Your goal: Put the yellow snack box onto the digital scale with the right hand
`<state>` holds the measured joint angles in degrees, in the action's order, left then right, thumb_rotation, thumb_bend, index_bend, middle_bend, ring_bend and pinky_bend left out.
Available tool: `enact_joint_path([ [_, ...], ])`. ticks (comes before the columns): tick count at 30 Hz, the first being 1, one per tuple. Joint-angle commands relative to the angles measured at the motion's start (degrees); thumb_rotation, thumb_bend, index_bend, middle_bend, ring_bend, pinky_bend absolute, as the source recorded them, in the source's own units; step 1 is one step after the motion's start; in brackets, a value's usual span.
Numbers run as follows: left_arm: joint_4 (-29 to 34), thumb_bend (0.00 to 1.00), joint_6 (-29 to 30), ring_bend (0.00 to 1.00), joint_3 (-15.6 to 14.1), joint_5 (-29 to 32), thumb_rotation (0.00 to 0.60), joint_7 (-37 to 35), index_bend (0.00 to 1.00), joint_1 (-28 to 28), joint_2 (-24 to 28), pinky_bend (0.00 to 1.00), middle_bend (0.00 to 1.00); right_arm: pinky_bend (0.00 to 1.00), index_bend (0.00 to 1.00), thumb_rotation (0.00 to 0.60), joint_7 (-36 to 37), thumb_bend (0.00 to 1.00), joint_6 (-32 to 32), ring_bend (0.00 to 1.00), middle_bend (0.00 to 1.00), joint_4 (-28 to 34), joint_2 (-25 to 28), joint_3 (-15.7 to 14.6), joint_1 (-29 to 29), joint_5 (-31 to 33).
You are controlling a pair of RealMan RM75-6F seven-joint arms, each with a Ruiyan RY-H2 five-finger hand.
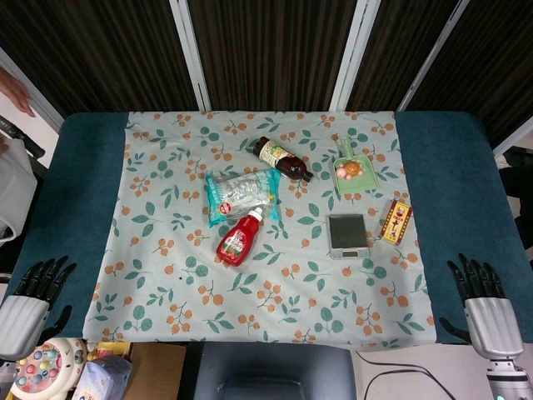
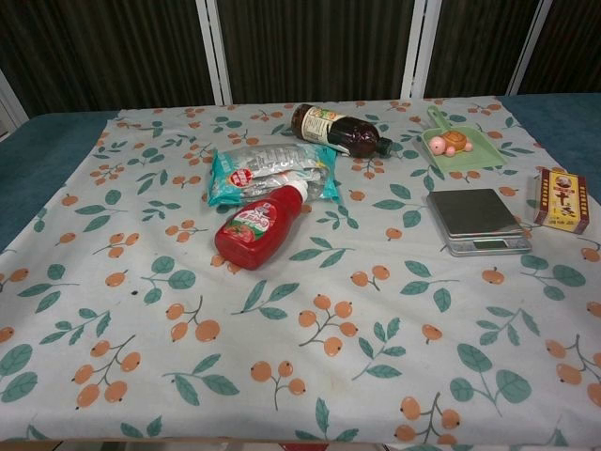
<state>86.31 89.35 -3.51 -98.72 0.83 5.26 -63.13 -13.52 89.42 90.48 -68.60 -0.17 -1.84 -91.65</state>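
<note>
**Snack box sitting next to the scale, both my hands empty**

So the digital scale (image 1: 347, 235) is my reference point here. The yellow snack box (image 1: 396, 221) lies flat on the floral cloth (image 1: 166, 275) just beside the scale, on its right side, not touching it. Nothing's on the scale's platform.

My right hand (image 1: 480, 293) is well off to the right of the scale and nearer to me, past the cloth's edge, fingers spread apart and holding nothing. My left hand (image 1: 33, 293) is way over on the far left, same deal: fingers apart, empty.

Left of the scale there's a red ketchup bottle (image 1: 240, 238) on its side, a teal snack bag (image 1: 240, 192) touching its cap end, and behind those a dark sauce bottle (image 1: 281, 158). Straight behind the scale sits a green dustpan (image 1: 356, 172) with a little toy turtle (image 1: 348, 170) in it.
</note>
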Motion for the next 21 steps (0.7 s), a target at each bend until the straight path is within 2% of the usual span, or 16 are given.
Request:
enact_joint_path([
  [1, 0.0, 0.45, 0.07, 0.0, 0.08, -0.12, 0.6, 0.01, 0.0, 0.08, -0.06, 0.11, 0.0, 0.0, 0.0, 0.6, 0.07, 0.18, -0.04, 0.0, 0.0, -0.04, -0.01, 0.06, 0.08, 0.0],
  [10, -0.1, 0.45, 0.79, 0.0, -0.23, -0.58, 0.6, -0.7, 0.0, -0.29, 0.24, 0.11, 0.0, 0.0, 0.0, 0.6, -0.71, 0.18, -1.49, 0.0, 0.0, -0.95, -0.96, 0.38, 1.46, -0.5],
  [14, 0.06, 0.45, 0.36, 0.0, -0.1, -0.09, 0.6, -1.21, 0.0, -0.13, 0.59, 0.11, 0.0, 0.0, 0.06, 0.6, -2.34, 0.22, -7.03, 0.0, 0.0, -2.76, -2.28, 1.11, 5.88, -1.72],
  [16, 0.1, 0.45, 0.38, 0.0, -0.08, -0.06, 0.6, -1.57, 0.0, -0.12, 0.72, 0.11, 0.0, 0.0, 0.13, 0.6, -3.57, 0.32, -11.02, 0.0, 0.0, -2.54, -2.48, 1.87, 8.7, -1.4],
  [18, 0.05, 0.45, 0.48, 0.0, -0.14, -0.22, 0.6, -2.0, 0.0, -0.1, 0.79, 0.11, 0.0, 0.0, 0.2, 0.6, -4.46, 0.47, -15.57, 0.0, 0.0, -2.09, -2.48, 2.73, 11.74, -0.59],
  [21, -0.05, 0.45, 0.49, 0.0, -0.27, -0.4, 0.6, -2.48, 0.0, -0.09, 0.89, 0.11, 0.0, 0.0, 0.27, 0.6, -7.11, 0.62, -22.4, 0.0, 0.0, -0.75, -2.39, 3.9, 16.16, 1.22],
])
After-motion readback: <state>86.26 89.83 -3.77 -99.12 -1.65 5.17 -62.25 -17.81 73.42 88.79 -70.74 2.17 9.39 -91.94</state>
